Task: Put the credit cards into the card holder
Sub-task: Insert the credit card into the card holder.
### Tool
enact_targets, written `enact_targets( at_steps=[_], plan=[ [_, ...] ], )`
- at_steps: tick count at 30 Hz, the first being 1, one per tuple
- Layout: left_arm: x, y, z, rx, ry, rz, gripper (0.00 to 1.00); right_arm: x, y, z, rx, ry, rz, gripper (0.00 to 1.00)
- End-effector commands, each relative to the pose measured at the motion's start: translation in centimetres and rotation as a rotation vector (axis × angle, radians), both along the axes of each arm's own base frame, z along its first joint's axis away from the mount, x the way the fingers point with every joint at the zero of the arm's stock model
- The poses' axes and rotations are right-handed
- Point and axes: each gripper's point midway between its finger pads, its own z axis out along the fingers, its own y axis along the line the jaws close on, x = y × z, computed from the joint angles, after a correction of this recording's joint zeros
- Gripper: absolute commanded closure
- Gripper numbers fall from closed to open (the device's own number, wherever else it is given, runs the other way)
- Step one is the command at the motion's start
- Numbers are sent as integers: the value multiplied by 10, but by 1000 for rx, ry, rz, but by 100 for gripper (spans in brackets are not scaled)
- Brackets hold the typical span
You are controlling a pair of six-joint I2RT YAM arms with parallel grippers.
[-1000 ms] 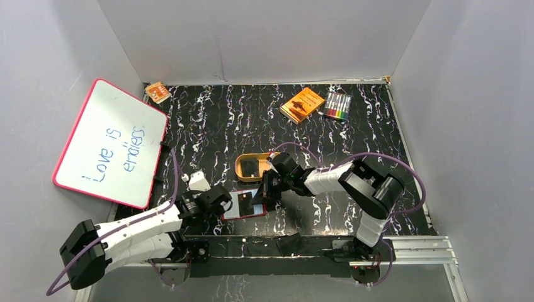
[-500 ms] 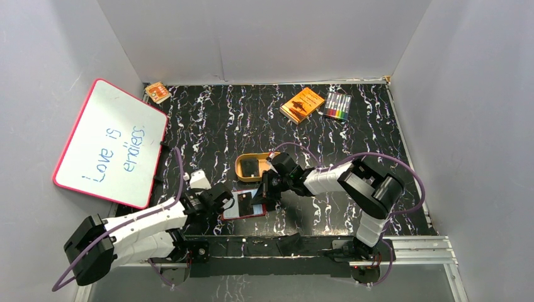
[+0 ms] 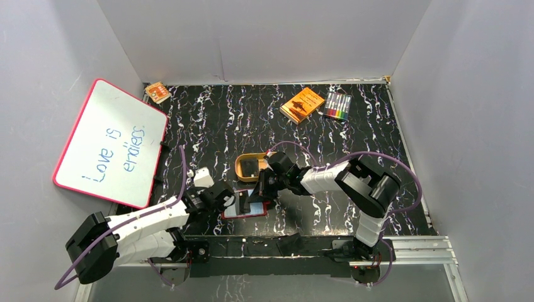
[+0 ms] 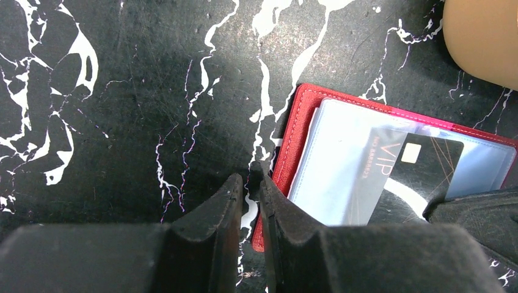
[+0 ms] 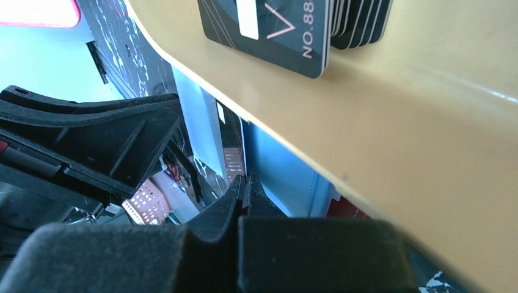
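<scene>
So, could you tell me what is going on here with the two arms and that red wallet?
The robot is loading black cards into the open red card holder. One credit card sits partly in a pale blue pocket, with the shut right gripper at its corner. The left gripper, jaws almost together, is at the holder's left edge; whether it pinches it I cannot tell. More cards wait in the tan tray just beyond.

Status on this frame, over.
Left gripper a slit apart at card holder edge; right gripper shut. One credit card half pocketed, tilted. Spare cards in tray.
</scene>
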Motion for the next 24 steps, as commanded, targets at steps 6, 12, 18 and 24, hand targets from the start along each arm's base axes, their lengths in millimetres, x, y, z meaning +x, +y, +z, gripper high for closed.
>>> enact_targets(
  at_steps=[6,12,18,24],
  plan=[
    [-11,-7,-12,-33,66,-31,85,3,25,4,29,-16,-2,100],
    [-12,-8,-13,-41,71,-32,85,-4,36,9,44,-28,26,100],
    [-13,-8,-12,-56,62,-27,85,-9,35,16,68,-55,39,82],
    [-13,-7,-11,-58,57,-23,86,-9,33,27,67,-86,45,57]
  ],
)
